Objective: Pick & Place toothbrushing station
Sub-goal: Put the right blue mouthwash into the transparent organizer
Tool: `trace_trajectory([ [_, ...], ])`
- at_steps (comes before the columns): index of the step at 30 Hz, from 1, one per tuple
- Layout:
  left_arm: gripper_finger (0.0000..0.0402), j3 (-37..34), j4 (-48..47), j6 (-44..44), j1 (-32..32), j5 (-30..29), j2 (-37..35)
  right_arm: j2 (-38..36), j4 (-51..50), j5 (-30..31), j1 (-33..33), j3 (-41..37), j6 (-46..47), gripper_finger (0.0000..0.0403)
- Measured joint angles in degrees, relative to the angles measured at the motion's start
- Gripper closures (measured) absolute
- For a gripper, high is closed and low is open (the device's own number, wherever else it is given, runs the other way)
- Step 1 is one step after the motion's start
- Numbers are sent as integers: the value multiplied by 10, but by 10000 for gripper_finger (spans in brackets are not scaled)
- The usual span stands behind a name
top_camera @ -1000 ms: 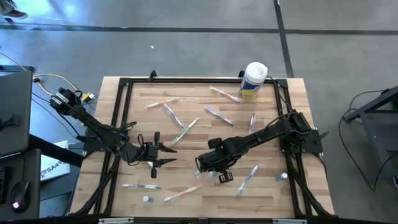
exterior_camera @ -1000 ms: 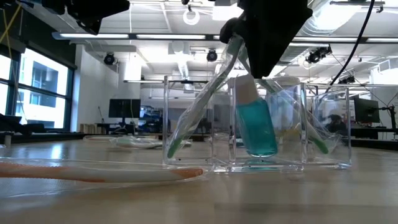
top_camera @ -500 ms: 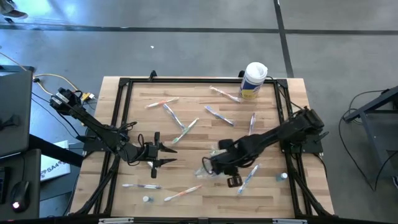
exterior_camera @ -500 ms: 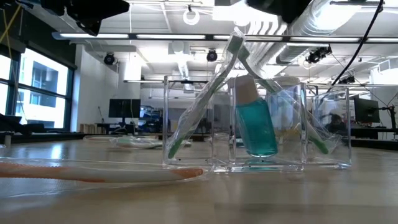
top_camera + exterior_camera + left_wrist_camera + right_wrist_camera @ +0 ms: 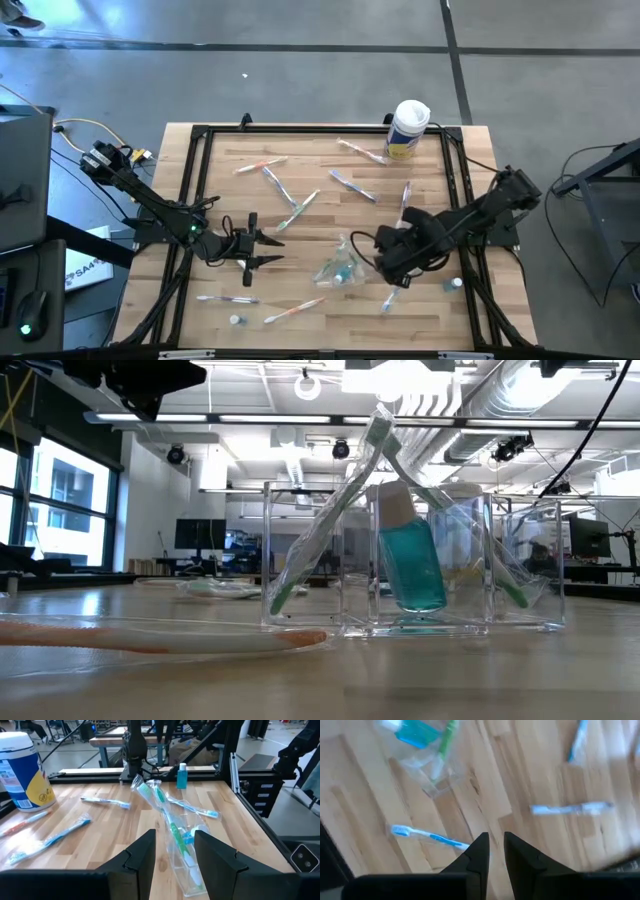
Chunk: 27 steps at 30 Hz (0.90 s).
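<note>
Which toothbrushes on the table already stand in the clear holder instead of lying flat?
The green-bristled toothbrushes lean crossed inside the clear holder; every other toothbrush lies flat on the table.
</note>
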Motion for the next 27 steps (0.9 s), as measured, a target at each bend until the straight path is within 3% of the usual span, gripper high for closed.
trace_trajectory([
  [6,266,0,-5,-4,0,0,0,-1,-3,-17,15,-3,63,330],
  [14,266,0,-14,-13,0,0,0,-28,-3,-65,26,-20,158,238],
  [19,266,0,-17,-17,0,14,0,-97,-3,-119,44,-90,274,192],
  [27,266,0,-17,-17,0,18,0,-193,-5,-209,92,-236,482,187],
])
